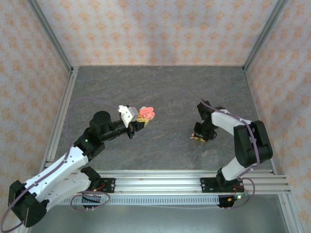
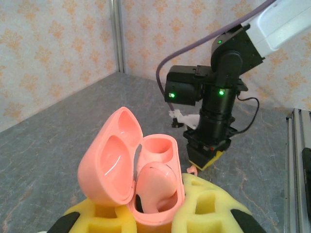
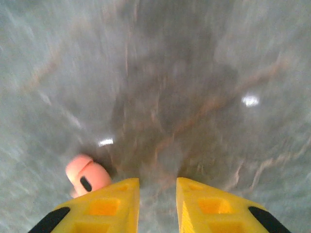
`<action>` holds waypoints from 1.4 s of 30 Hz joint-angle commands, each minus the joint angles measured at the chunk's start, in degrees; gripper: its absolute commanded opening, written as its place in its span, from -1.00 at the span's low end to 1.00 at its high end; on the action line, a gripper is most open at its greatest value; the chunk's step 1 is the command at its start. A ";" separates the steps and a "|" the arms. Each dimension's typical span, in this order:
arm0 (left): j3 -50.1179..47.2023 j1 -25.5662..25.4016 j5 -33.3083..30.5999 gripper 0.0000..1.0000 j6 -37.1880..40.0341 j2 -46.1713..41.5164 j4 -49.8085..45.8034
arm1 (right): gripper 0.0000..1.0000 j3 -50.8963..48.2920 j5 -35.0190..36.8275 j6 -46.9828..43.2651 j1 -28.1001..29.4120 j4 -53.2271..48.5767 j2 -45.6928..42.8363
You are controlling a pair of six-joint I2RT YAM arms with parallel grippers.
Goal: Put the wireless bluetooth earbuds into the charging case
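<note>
Right wrist view, coral-pink earbud: it lies alone on the counter, right of the middle and nearer the near edge than the far one. It sits just beside one fingertip of the right pincer, outside the gap.
Handling: it looks tiny, very light, hard and glossy, with a rounded head. It would probably skid or flick away if pinched off-centre, and a gentle squeeze should be enough.
Where to hold: across the bulbous head, taken low against the counter, so the stem end stays free to drop into its well.
Right pincer: it points down at the counter with its jaws a little apart. Bare counter shows between them and nothing is gripped. It would need a sideways shift to straddle the earbud.
Charging case: coral-pink with the lid hinged open, it is held up off the counter, left of the middle. One well looks occupied by a rounded pink form and the other looks empty, though I cannot be sure.
Left pincer: it is closed on the lower body of the case, with yellow pads on both sides.
Risk: the smooth shell and small wells leave little tolerance for tilt at insertion.
</note>
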 commanded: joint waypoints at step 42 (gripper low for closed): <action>0.71 -0.96 -0.20 -1.00 0.16 0.14 1.36 | -0.25 -4.32 -1.13 12.75 3.96 10.89 -1.48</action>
